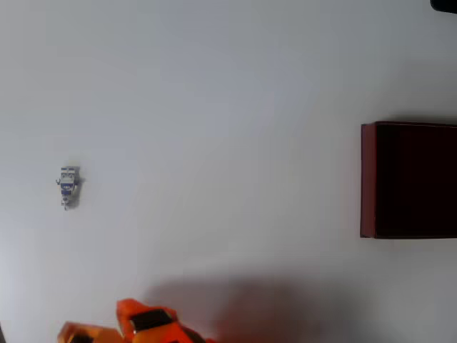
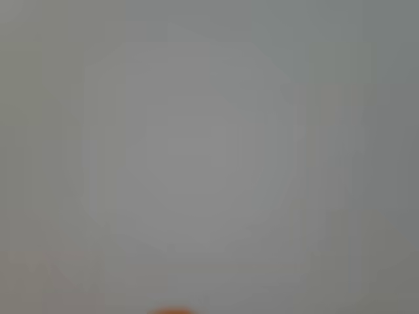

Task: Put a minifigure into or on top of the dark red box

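Where the counter (image 1: 214,107) meets the right edge of the overhead view: the dark red box (image 1: 367,179) sits, cut off by the frame.
Box contents: the interior reads as very dark, nearly black, with nothing discernible inside it.
Box walls: the left wall shows as a narrow dark red strip.
Minifigure (image 1: 68,186): lying on the bare counter at the left of the overhead view, well apart from the box, white-grey with blue markings.
Orange arm (image 1: 146,325): at the bottom edge of the overhead view, below and to the right of the minifigure, apart from it.
Pincer: whether it is spread or closed cannot be told; the wrist view is a blurred grey field with an orange sliver (image 2: 171,311) at its bottom edge.
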